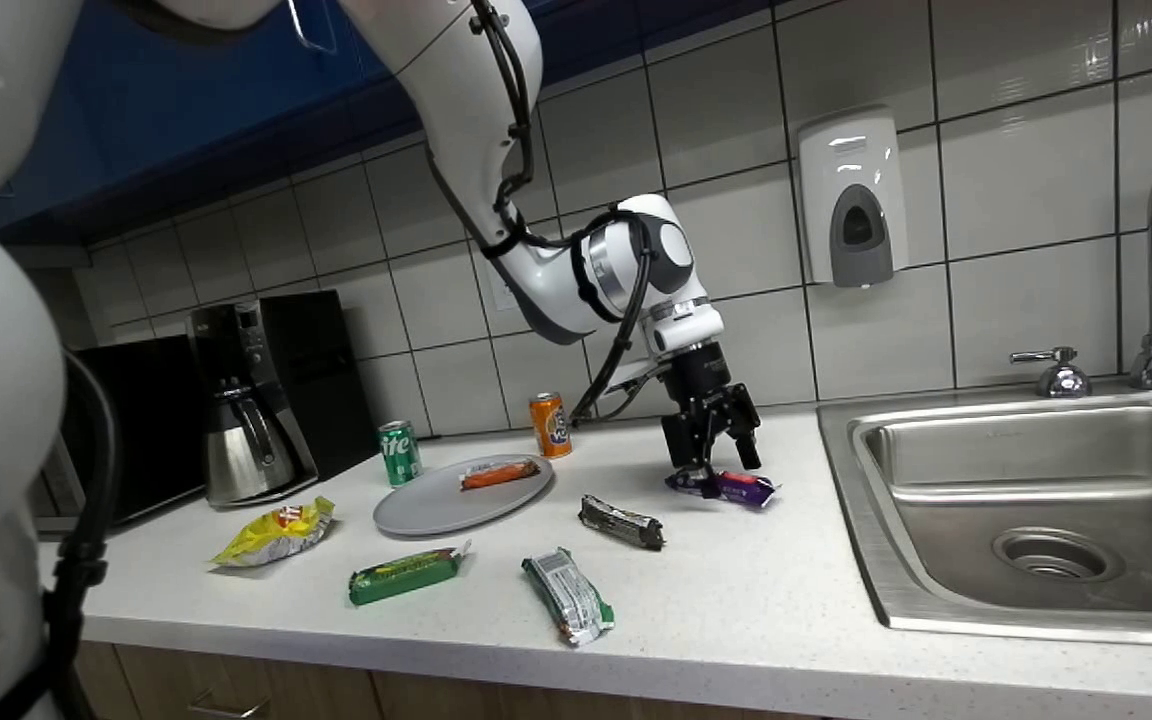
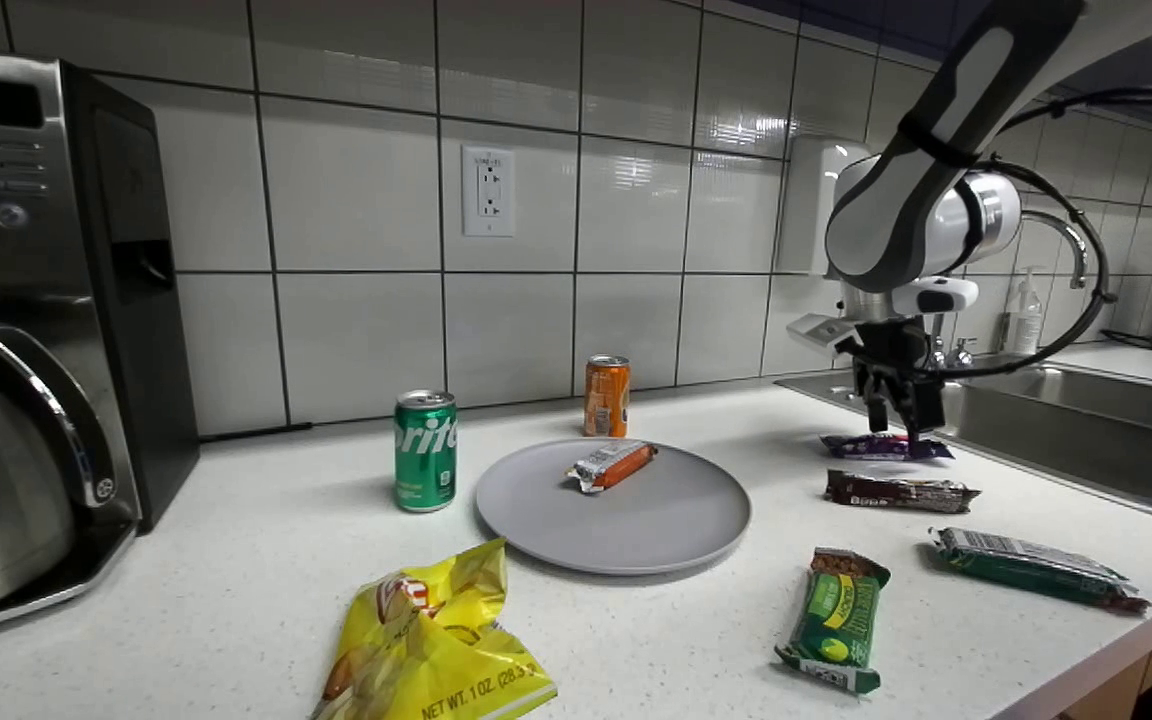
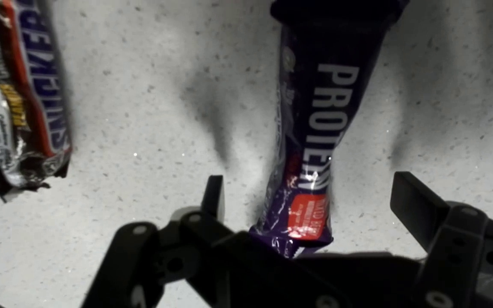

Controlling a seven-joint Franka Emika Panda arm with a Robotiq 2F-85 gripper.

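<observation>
jaws spread wide, empty, purple "protein" bar (image 3: 308, 128) between, "snickers" bar (image 3: 22, 96) nearby

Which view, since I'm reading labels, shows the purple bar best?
The wrist view: the purple bar looks large there, with PROTEIN readable. Both exterior views show it small, partly hidden by the gripper.

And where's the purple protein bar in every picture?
In an exterior view: the purple protein bar is right of the middle, left of the sink.
In an exterior view: the bar is toward the right, a bit below the middle.
Wrist view: the bar is right of the middle, reaching the top edge.
Shared landmark: the open black pincer, near the bar in all three.
</observation>
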